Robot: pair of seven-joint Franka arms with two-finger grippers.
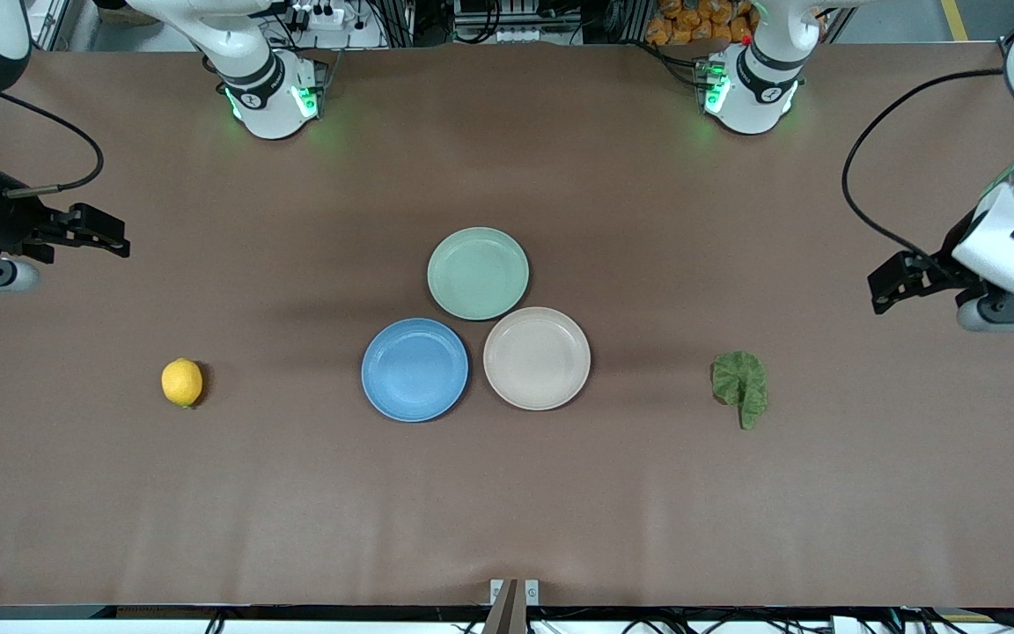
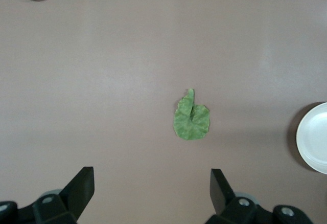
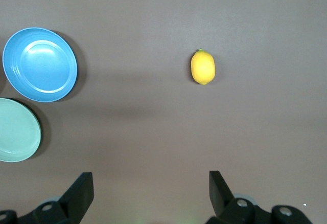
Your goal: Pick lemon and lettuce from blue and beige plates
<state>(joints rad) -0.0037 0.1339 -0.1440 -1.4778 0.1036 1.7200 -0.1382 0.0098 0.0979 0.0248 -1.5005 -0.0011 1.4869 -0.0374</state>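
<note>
The lemon (image 1: pixel 182 382) lies on the bare table toward the right arm's end, apart from the plates; it also shows in the right wrist view (image 3: pixel 203 67). The lettuce (image 1: pixel 740 384) lies flat on the bare table toward the left arm's end, and shows in the left wrist view (image 2: pixel 191 120). The blue plate (image 1: pixel 415 370) and the beige plate (image 1: pixel 537 358) sit side by side mid-table, both empty. My right gripper (image 1: pixel 111 233) is open and empty, up in the air over the table at the right arm's end. My left gripper (image 1: pixel 881 291) is open and empty over the left arm's end.
A pale mint-green plate (image 1: pixel 478 273), empty, sits close to both other plates and lies farther from the front camera. Cables run along the table's edges. The blue plate (image 3: pixel 40 64) and mint plate (image 3: pixel 18 129) show in the right wrist view, the beige plate (image 2: pixel 312 137) in the left.
</note>
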